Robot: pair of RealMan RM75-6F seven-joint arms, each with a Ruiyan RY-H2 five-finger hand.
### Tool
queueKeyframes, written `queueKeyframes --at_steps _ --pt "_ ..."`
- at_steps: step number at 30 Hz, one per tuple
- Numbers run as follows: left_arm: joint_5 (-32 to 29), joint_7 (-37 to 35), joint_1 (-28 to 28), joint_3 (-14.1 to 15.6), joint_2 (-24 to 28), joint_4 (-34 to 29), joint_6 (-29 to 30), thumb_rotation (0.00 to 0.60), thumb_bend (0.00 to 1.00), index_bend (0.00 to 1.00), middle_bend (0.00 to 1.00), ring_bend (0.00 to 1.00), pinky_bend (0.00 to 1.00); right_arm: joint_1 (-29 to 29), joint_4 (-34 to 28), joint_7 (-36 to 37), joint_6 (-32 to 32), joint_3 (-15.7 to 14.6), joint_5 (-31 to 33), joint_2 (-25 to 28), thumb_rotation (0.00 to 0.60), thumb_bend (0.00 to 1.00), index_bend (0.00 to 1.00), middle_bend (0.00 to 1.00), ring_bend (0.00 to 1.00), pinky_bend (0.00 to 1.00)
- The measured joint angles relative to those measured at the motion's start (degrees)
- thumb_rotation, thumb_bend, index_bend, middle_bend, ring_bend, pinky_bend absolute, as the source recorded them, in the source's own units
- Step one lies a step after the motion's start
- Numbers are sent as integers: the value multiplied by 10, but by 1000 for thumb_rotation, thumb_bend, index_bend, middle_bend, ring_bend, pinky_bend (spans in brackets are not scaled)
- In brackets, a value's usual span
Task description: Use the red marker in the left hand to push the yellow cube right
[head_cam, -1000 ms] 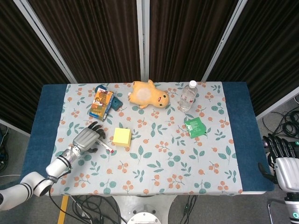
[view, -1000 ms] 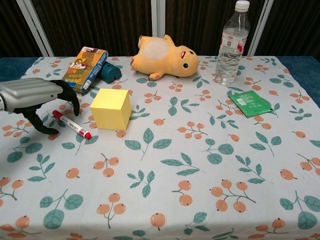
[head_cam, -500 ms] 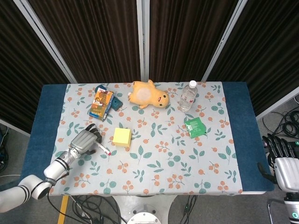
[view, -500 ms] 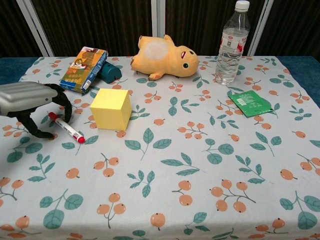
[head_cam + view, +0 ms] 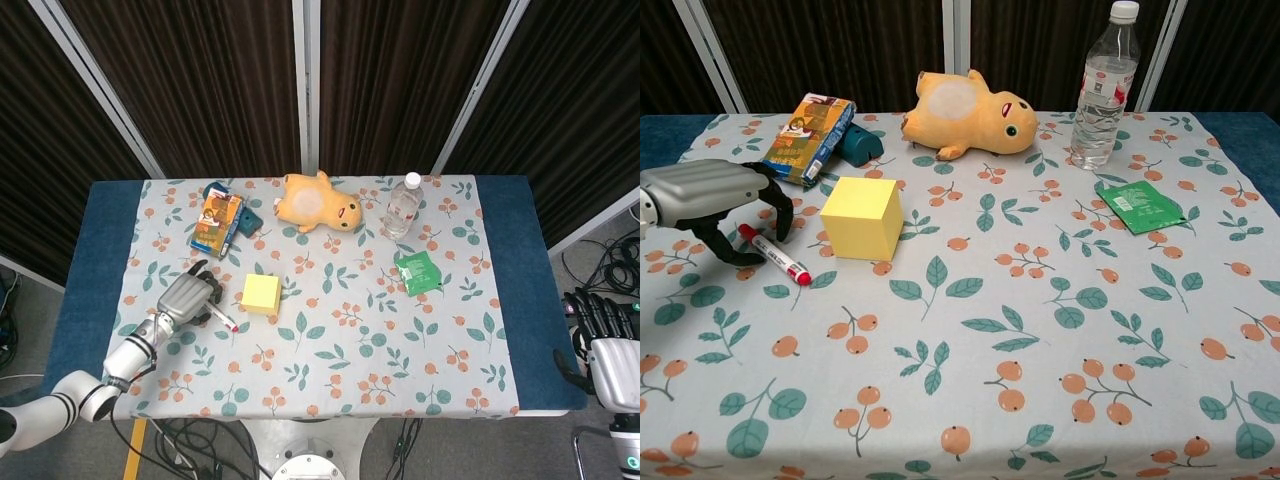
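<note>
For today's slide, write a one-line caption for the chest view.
Left hand is open around the red marker just left of the yellow cube, not yet touching it.

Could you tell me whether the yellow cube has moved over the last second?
No. The yellow cube sits on the same spot of the printed tablecloth as before, and the red marker on the table between the left hand's fingers is not touching it.

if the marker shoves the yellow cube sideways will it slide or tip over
The yellow cube probably slides: it sits flat on the tablecloth, about as wide as tall. A low push should avoid tipping. Its look suggests foam or paper, likely light, so the cloth might drag or bunch.
</note>
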Motion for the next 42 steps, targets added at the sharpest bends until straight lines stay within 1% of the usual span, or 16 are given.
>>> queueKeyframes --at_steps 7,14,20,27,31,37,42 --pt "-4 2 -1 1 -6 10 -1 600 331 562 535 283 99 0 2 1 -1 0 1 -1 600 254 0 36 0 0" --pt "-3 4 -3 4 -7 5 2 600 332 574 547 283 99 2 2 1 -5 1 3 -2 600 251 0 37 0 0" --pt "-7 13 -3 4 -11 7 2 600 337 595 567 318 134 1 2 1 -5 1 5 -2 600 250 0 37 0 0" --pt "-10 15 -1 4 -13 8 4 600 395 613 583 335 137 1 2 0 -6 1 5 -2 600 251 0 37 0 0" --pt "-9 12 0 4 -13 10 10 600 427 657 627 378 146 1 1 -1 -6 1 5 -2 600 250 0 37 0 0" --pt "-12 -2 9 2 -12 8 26 600 438 703 674 435 195 1 0 -1 -5 2 3 -1 600 250 0 38 0 0" --pt "-23 -10 19 -1 0 -9 31 600 438 707 678 442 205 0 0 0 -2 2 2 0 600 251 0 38 0 0"
